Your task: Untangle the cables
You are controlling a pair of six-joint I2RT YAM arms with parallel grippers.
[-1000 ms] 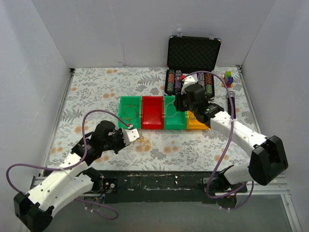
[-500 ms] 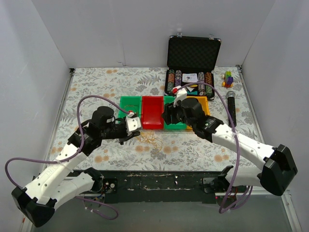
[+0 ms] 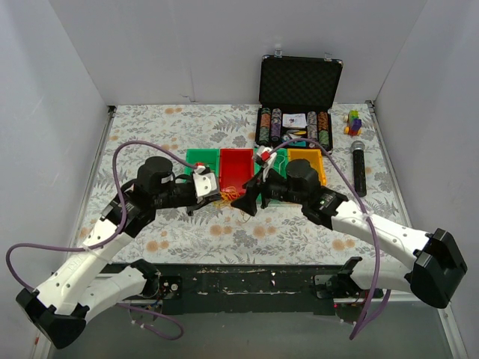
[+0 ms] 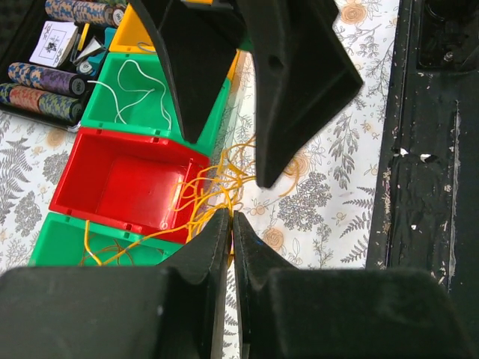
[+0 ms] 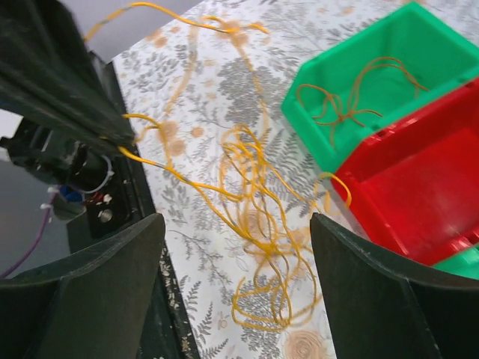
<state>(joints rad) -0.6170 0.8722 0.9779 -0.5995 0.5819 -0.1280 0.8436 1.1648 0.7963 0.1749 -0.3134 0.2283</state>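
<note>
Your left fingers (image 4: 202,254) pinch a strand of the cables (image 5: 254,187), right fingers (image 5: 374,292) gape wide; mostly knotted, much untangling left.

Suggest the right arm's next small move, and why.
Probably move the open right gripper onto one loop of the cables and close. The left gripper pinches orange strands at one end, and the rest hangs in front of the open jaws.

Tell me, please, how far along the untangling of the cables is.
Done: one tan strand lies alone in a green bin. In hand: the left gripper is shut on a strand of the cables, the right gripper open beside them. Left: most orange and yellow loops hang knotted from the left gripper.
</note>
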